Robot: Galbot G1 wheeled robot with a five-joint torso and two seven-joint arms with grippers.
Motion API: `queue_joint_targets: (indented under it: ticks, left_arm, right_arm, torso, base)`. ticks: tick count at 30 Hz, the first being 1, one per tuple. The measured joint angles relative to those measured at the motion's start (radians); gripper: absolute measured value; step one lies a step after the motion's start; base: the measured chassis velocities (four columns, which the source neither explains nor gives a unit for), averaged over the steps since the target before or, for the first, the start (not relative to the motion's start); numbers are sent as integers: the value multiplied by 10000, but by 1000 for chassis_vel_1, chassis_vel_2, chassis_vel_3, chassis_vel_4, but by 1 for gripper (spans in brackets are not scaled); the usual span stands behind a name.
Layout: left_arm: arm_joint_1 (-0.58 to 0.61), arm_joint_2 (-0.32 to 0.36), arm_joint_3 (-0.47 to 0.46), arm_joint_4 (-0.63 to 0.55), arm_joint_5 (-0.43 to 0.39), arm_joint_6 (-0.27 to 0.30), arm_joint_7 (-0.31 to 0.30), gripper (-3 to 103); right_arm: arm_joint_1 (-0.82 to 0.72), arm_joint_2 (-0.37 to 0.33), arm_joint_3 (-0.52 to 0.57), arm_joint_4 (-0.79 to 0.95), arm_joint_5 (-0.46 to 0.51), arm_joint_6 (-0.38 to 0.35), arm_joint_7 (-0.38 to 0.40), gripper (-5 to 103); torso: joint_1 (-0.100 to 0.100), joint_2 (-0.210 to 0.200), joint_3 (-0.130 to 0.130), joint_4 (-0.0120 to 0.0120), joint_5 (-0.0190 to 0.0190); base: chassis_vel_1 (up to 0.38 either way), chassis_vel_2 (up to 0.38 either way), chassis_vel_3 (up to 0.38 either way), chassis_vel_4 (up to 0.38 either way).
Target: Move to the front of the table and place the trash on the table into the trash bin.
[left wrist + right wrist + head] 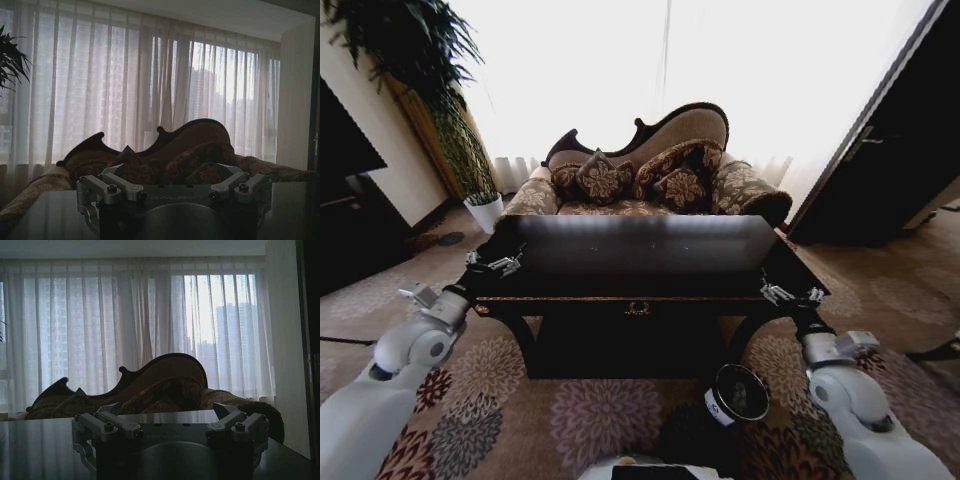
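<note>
The robot stands at the front of the dark coffee table (650, 290), so the approach looks done and the picking not yet begun. The left pincer (498, 264) hovers at the near left corner and the right pincer (790, 294) at the near right, both spread open and empty. The glare hides any trash on the top. The bin (737, 394) sits on the carpet just below. Next, I judge, it must find a scrap and reach for it.
</note>
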Motion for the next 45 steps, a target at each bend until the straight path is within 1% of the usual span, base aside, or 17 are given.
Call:
queue_joint_targets:
  ticks: [1,2,6,10,19,45]
  left_arm:
    - [0,0,0,0,0,0,0,100]
    - [0,0,0,0,0,0,0,100]
    - [0,0,0,0,0,0,1,100]
    - [0,0,0,0,0,0,1,100]
    - [0,0,0,0,0,0,1,100]
    - [0,0,0,0,0,0,1,100]
  right_arm:
    - [349,-213,-259,-304,76,-44,52,100]
    - [349,-213,-259,-304,76,-44,52,100]
    - [1059,-639,-880,-910,374,-81,145,100]
    - [1403,-866,-1151,-1100,511,-99,151,100]
    - [1731,-1216,-1284,-1095,685,-135,134,100]
    - [1756,-1287,-1239,-1043,746,-116,95,100]
  torso:
    - [0,0,0,0,2]
    - [0,0,0,0,2]
    - [-1,0,0,0,1]
    - [0,0,-1,0,0]
    - [0,0,-1,-1,-1]
    - [-1,2,-2,0,-1]
  base:
    - [0,0,0,0]
    - [0,0,0,0]
    - [0,0,0,0]
    - [0,0,0,0]
    - [0,0,0,0]
    - [0,0,0,0]
